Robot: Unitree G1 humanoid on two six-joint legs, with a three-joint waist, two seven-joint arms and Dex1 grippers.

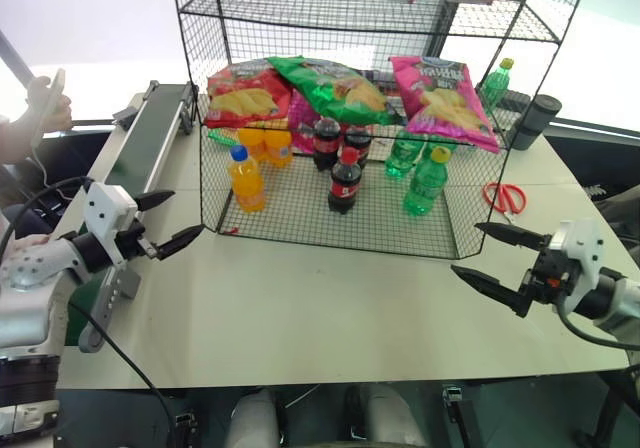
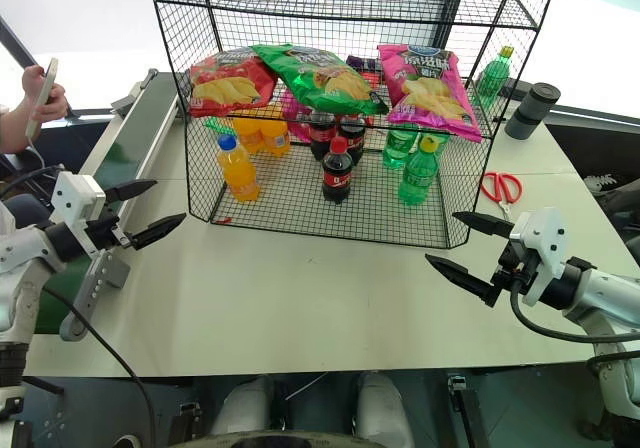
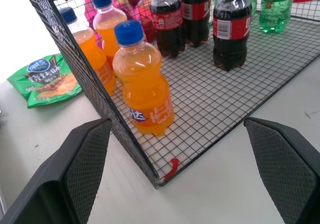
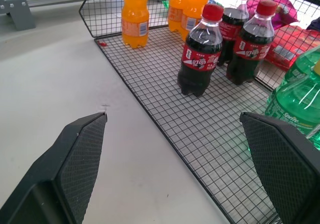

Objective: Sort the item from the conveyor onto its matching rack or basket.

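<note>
The magenta-pink snack bag [image 1: 441, 98] lies on the right of the middle tier of the black wire rack [image 1: 325, 230], beside a green chip bag [image 1: 330, 85] and a red one [image 1: 245, 93]. The dark green conveyor [image 1: 150, 136] runs along the table's left side. My left gripper [image 1: 187, 214] hovers open and empty between the conveyor and the rack's front left corner. Off the rack's front right corner, my right gripper [image 1: 466, 248] is open too, holding nothing. Both wrist views look between wide-spread fingers [image 3: 82, 164] [image 4: 80, 154] at the rack's bottom tier.
Orange soda bottles [image 1: 246, 180], cola bottles [image 1: 345, 180] and green bottles [image 1: 426, 182] stand on the bottom tier. Red scissors [image 1: 505, 197] and a dark cup [image 1: 536, 121] sit right of the rack. A person's hand [image 1: 48, 103] holds a phone at far left.
</note>
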